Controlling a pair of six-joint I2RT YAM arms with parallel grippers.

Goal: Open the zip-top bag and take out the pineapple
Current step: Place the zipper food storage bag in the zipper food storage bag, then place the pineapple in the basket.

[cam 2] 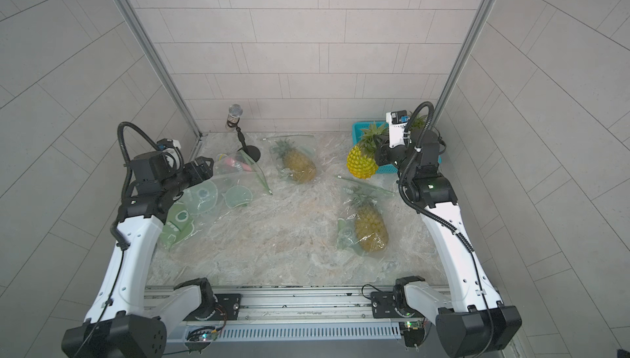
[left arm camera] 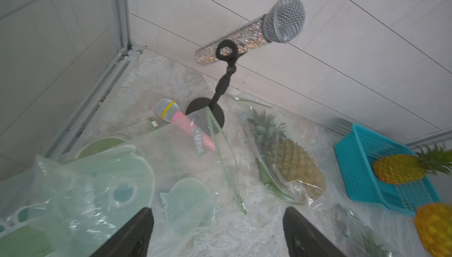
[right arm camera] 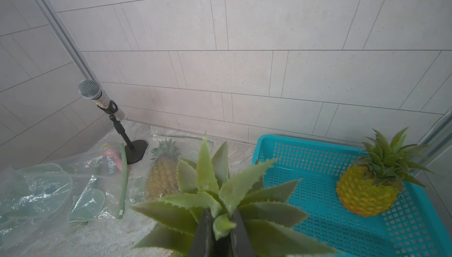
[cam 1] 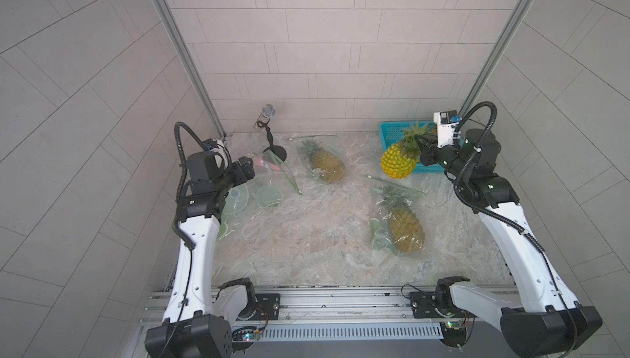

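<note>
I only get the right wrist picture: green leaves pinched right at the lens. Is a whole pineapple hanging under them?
Observer: Yes. In both top views the right hand holds a yellow pineapple by its crown, raised off the table near the blue basket.
Visitor: I see one bagged pineapple. Any more?
Observer: A second bagged pineapple lies by the right arm.
Visitor: And the other hand?
Observer: The left hand is open, by a bag of green pieces.

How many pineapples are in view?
4: held pineapple in the right claw, basket pineapple in the blue basket, far bagged pineapple and near bagged pineapple on the table; none apparently hidden.
</note>
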